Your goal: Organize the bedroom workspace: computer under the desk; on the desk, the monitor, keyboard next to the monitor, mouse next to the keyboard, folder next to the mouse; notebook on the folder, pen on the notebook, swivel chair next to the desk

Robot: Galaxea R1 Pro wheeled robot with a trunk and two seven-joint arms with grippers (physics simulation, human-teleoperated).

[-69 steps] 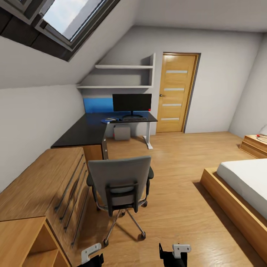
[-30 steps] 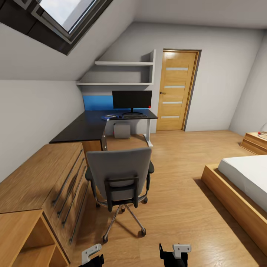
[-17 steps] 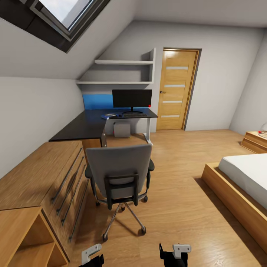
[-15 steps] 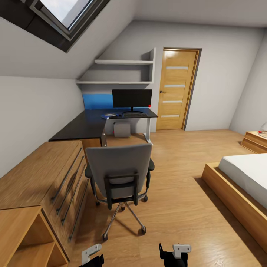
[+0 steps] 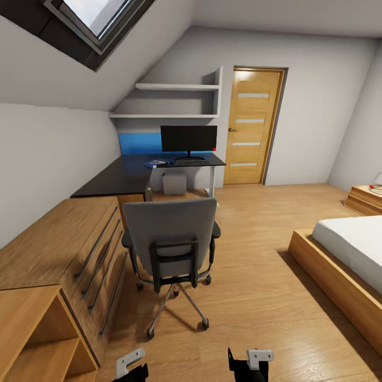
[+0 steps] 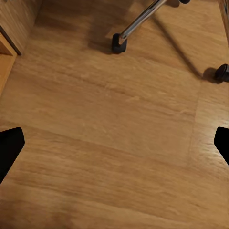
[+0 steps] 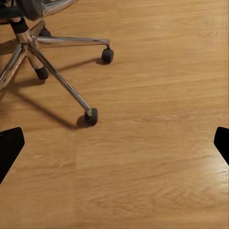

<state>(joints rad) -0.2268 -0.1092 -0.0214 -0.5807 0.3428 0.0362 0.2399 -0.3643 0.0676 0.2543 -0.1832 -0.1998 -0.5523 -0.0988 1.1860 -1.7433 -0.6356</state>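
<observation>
From my head camera I look over a wood-plank floor [image 5: 254, 297] in an attic bedroom with a sloped ceiling, a skylight [image 5: 95, 16], a wooden door [image 5: 252, 127] and a bed [image 5: 350, 254] off to my right. Both my grippers sit low at the near edge, left gripper [image 5: 130, 369] and right gripper [image 5: 249, 366]. Just ahead of them stands the swivel chair [image 5: 172, 239], its tall grey back turned toward me, seat facing the desk [image 5: 127, 178]. The desk lies well beyond the chair, its long black top running away along the left wall and turning across the far wall. The monitor [image 5: 188, 139] stands upright on that far stretch, screen facing me, its width along the blue panel. The keyboard [image 5: 187, 163] lies in front of it, long axis parallel to the screen. A wooden dresser [image 5: 63, 249] flanks my left arm.

Left wrist: bare floor [image 6: 114, 143] between my widely spread, empty fingers [image 6: 9, 148]; chair casters [image 6: 118, 44] ahead.

Right wrist: fingers [image 7: 9, 145] likewise far apart, holding nothing, the chrome chair base [image 7: 33, 52] ahead.
</observation>
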